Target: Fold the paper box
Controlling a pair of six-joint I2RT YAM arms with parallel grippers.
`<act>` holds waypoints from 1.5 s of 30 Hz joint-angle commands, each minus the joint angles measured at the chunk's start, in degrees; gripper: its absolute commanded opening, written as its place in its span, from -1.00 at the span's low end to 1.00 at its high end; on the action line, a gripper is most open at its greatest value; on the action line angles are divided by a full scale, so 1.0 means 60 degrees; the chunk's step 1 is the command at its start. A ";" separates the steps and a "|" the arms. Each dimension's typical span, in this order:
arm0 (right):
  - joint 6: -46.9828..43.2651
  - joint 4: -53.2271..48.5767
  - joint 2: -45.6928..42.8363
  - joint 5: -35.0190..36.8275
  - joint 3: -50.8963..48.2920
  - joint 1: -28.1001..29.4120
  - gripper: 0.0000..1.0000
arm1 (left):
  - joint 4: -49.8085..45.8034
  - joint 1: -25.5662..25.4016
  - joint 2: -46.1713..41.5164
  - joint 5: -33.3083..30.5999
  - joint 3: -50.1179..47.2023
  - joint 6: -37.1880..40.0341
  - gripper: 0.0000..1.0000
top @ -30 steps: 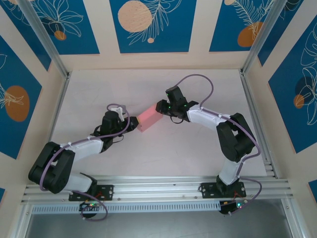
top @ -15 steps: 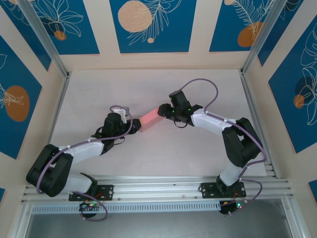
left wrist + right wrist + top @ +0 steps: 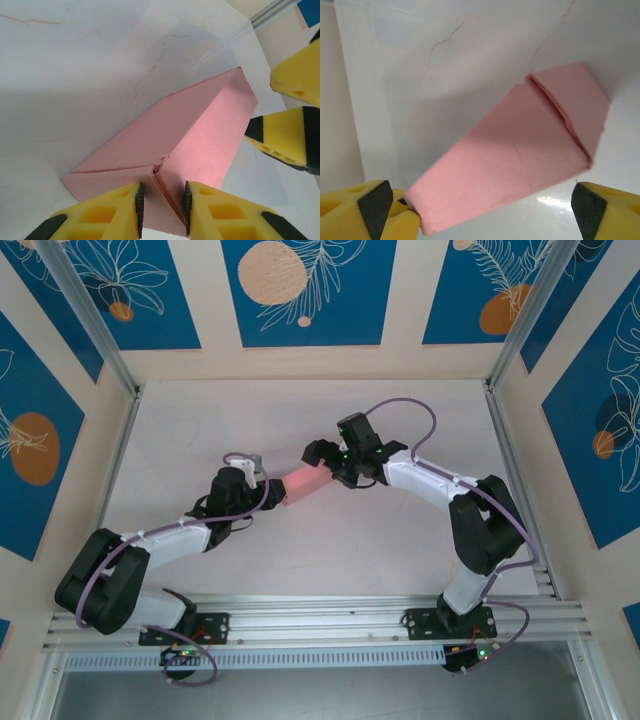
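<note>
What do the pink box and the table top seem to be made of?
The box: thin card or stiff paper, matte salmon pink; sharp creases and thin layered edges at its folded end suggest this. The table: smooth white surface, slightly glossy, with faint marble-like veins; a highlight shows beside the box, so perhaps laminate or film, not certain.

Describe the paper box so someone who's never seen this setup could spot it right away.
On the pale table ringed by blue-panelled walls, look to the middle. There the paper box is between the left gripper, which pinches one end, and the open right gripper. It is the only salmon-pink thing there, a small, unmarked rectangular box.
</note>
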 commanded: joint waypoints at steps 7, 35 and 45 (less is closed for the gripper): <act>0.0774 -0.0055 0.1087 -0.0431 0.0326 -0.0009 0.93 | -0.1313 -0.0289 0.0382 -0.0057 -0.0368 0.0317 -0.46; 0.1901 0.3446 0.1513 -0.0858 -0.2118 -0.0365 0.66 | -0.3097 -0.0127 -0.1458 -0.1003 0.0335 0.0918 0.63; 0.1495 0.0309 -0.0319 0.1177 -0.2566 -0.0320 0.91 | -0.3767 0.0275 -0.1361 -0.0640 0.0819 0.1245 0.77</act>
